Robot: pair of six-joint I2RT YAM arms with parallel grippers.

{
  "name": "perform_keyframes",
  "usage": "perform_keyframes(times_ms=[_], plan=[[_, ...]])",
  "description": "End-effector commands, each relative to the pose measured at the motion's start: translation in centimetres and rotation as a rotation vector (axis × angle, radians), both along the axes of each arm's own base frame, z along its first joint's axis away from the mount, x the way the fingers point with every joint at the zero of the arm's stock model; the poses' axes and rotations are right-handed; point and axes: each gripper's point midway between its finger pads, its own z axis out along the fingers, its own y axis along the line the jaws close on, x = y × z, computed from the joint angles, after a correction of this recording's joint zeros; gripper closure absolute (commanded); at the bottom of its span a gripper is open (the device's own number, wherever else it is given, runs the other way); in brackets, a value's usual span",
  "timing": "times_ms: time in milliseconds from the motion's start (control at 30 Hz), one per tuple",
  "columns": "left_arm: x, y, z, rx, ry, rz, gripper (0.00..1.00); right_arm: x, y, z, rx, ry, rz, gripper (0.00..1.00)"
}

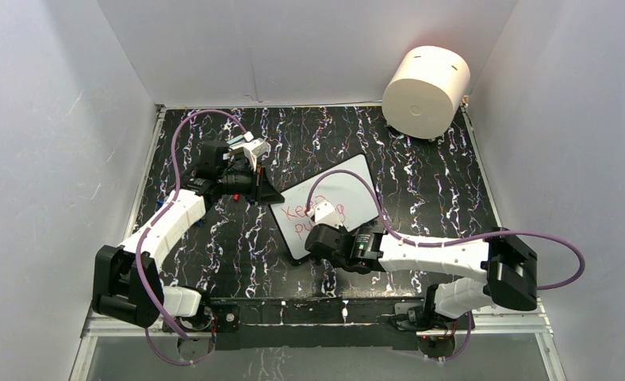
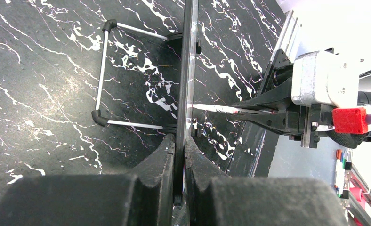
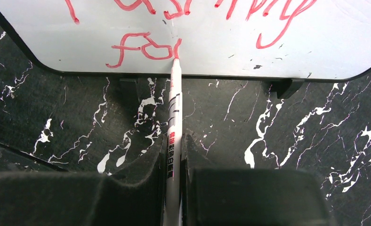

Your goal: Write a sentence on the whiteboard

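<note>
Overall black marbled tabletop (image 1: 420, 171), white walls (image 1: 293, 48); left pincer (image 2: 180, 140) grips whiteboard (image 1: 350, 198), right pincer (image 3: 174, 141) marker (image 3: 175, 101).

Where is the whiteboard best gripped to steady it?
By its thin left rim, clear of the sentence, coming edge-on from the left: the whiteboard is tilted and propped on a stand, so jaws close over both faces, as the left gripper does.

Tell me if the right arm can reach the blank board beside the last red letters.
Probably yes: its claw holds the marker with the tip on the whiteboard, and the surface to the right is bare.
</note>
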Motion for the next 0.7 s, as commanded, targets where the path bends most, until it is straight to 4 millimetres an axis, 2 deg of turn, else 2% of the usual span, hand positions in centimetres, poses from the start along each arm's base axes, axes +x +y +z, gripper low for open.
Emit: perform_keyframes(times_ms=[0,667], plan=[[0.2,1.3,-3.4,0.122,0.061,0.07,1.0,0.1,-0.5,-0.6,-0.004,0.004,-0.03,1.0],[0.2,1.3,-3.4,0.119,0.063,0.067,1.0,1.6,1.5,2.4,0.092,-0.085,-0.018,1.0]])
